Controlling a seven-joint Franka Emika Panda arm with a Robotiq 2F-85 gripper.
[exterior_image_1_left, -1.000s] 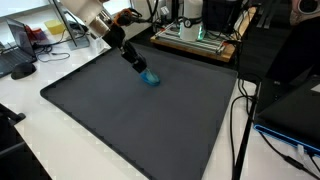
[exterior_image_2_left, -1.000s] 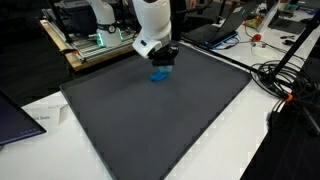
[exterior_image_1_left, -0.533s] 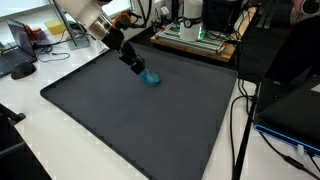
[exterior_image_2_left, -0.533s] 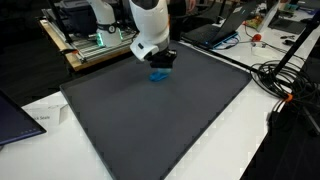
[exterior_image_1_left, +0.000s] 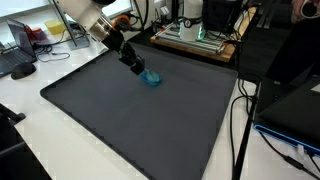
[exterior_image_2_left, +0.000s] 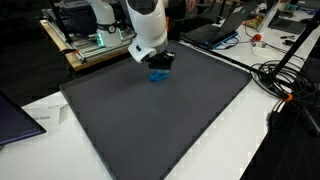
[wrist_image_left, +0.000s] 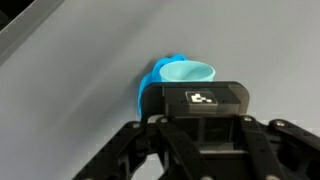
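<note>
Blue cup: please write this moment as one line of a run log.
gripper: shut on blue cup | blue cup: on or just above dark mat, contact unclear | views: cup visible in all three

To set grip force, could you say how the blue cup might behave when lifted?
The cup looks small and thin-walled, so it is probably light. Its smooth, rounded side may slip in the claw or roll if released.

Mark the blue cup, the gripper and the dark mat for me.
blue cup (wrist_image_left: 186, 72): wrist view, on its open mouth.
gripper (exterior_image_1_left: 143, 70): in an exterior view, at the fingertips against the cup.
dark mat (exterior_image_2_left: 150, 130): in an exterior view, on its bare middle.
</note>
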